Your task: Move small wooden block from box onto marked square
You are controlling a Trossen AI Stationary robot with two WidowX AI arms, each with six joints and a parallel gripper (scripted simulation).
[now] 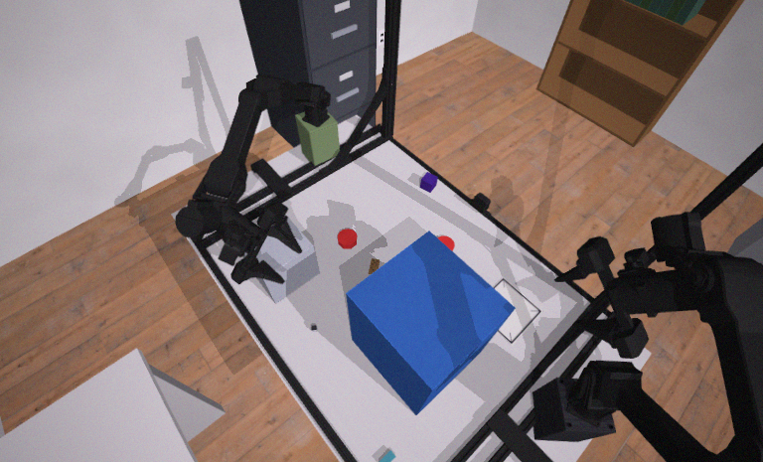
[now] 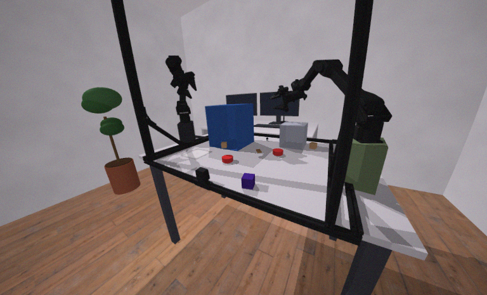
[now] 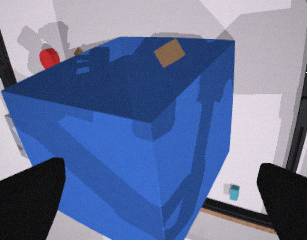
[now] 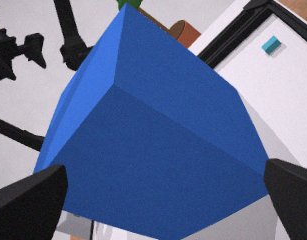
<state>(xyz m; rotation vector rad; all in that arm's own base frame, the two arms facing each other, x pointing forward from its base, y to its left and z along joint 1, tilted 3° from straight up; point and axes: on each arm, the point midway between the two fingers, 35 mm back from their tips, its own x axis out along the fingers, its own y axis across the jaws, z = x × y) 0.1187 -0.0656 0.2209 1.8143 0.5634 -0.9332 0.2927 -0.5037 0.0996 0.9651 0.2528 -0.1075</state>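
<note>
Hovering wide open and empty, left fingers (image 1: 596,311) (image 2: 193,93) and right fingers (image 1: 290,265) (image 2: 273,103) are leaving the block (image 2: 223,144) (image 3: 169,53) inside the box (image 1: 430,299) (image 2: 231,125) (image 3: 108,145) (image 4: 163,135), with any skewed reach probably risking a wall bump.

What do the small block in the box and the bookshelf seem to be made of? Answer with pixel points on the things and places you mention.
Small block (image 2: 224,144) (image 3: 169,53): probably wood with a matte finish, judging by its plain tan faces, though no grain shows.

Bookshelf (image 1: 599,103): likely wood or wood-look board, dull rather than glossy, given its brown, faintly streaked panels.
</note>
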